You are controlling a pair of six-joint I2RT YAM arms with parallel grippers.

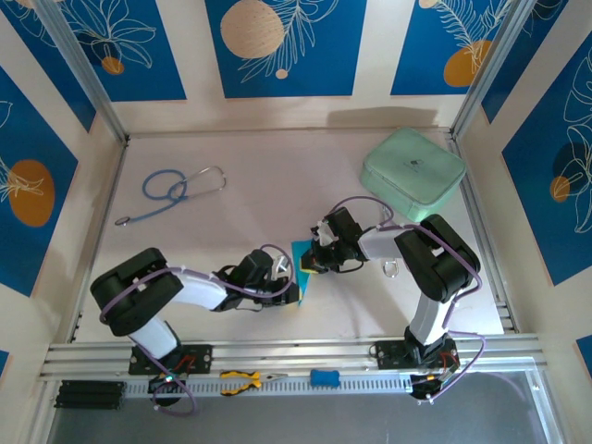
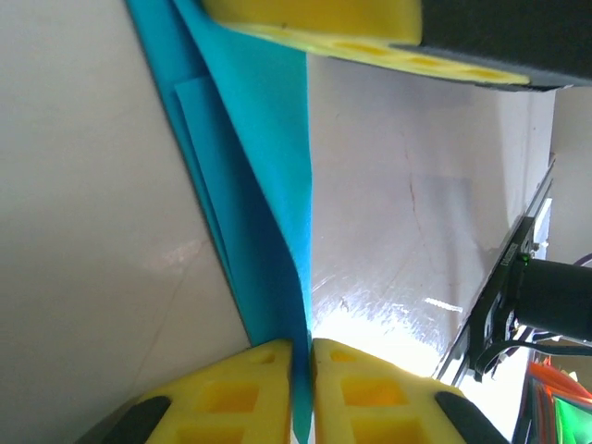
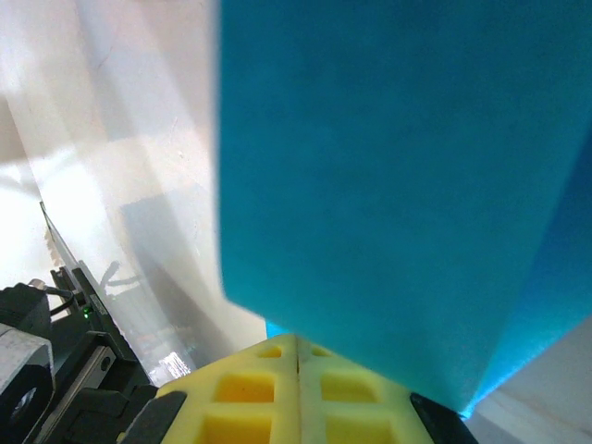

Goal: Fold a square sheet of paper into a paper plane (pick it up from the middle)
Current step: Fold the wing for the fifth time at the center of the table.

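Note:
The square sheet of paper point(image 1: 302, 264), bright cyan and creased into folded layers, stands partly raised off the table at mid-front. My left gripper point(image 1: 292, 289) reaches in from the left. In the left wrist view its yellow fingertips point(image 2: 302, 356) are closing around the paper's point(image 2: 264, 185) lower edge, which runs up between them. My right gripper point(image 1: 314, 261) meets the sheet from the right, and its yellow finger point(image 2: 351, 32) lies against the far end. In the right wrist view its jaws point(image 3: 298, 344) are shut, with a cyan flap point(image 3: 398, 185) rising just past the tips.
A mint-green case point(image 1: 413, 172) sits at the back right and a blue-tubed stethoscope point(image 1: 176, 190) at the back left. Yellow pliers point(image 1: 242, 380) and a small blue block point(image 1: 325, 376) lie on the front rail between the arm bases.

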